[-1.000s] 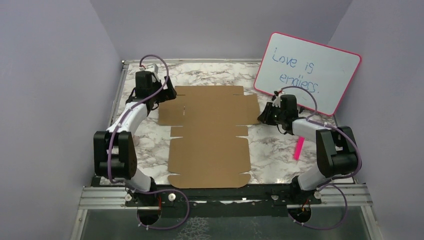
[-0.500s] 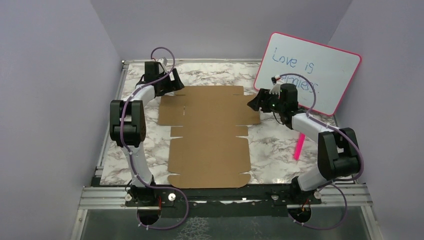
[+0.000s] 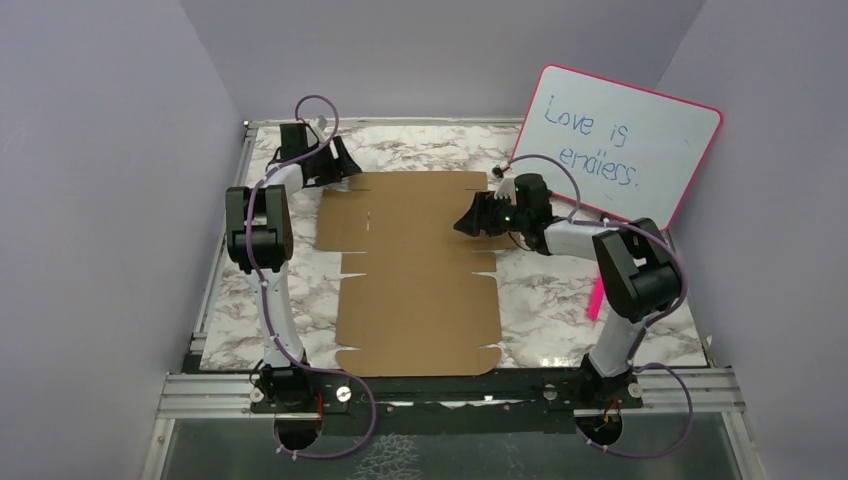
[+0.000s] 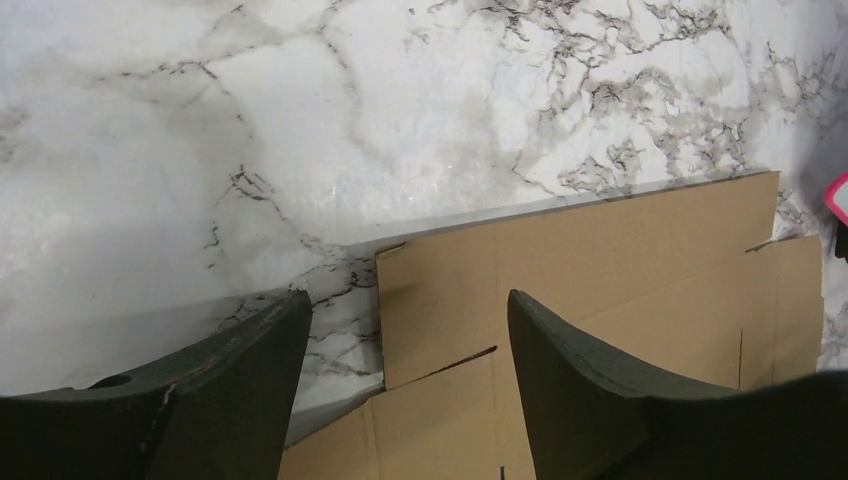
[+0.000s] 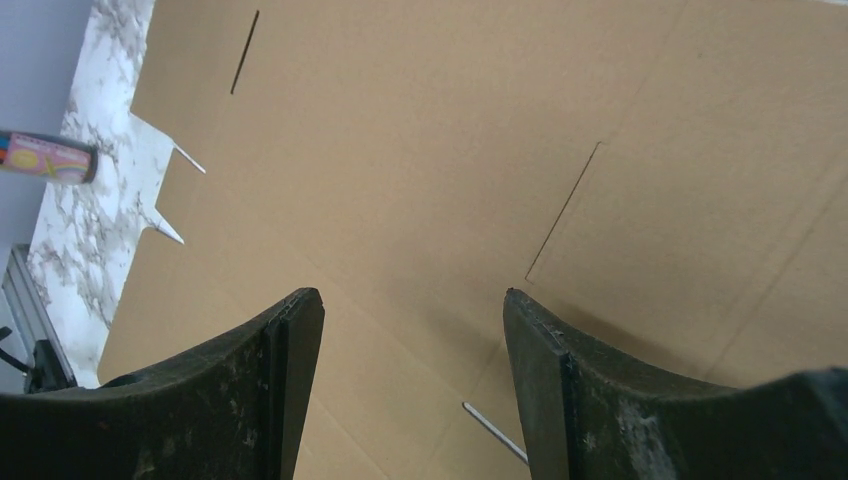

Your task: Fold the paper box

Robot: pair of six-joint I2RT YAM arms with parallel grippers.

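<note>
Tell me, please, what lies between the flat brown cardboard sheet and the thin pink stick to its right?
Only bare marble-patterned tabletop separates the flat brown cardboard sheet from the thin pink stick; the top external view shows it.

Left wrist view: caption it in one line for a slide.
Open left gripper poised over a corner of the flat paper box on the marble table.

The flat cardboard sheet (image 3: 418,290) covers the middle of the top view. Bare strips of table (image 3: 545,310) run down its left and right sides. A pink marker (image 3: 597,298) lies on the right strip. The whiteboard (image 3: 615,145) blocks the upper right corner.
</note>
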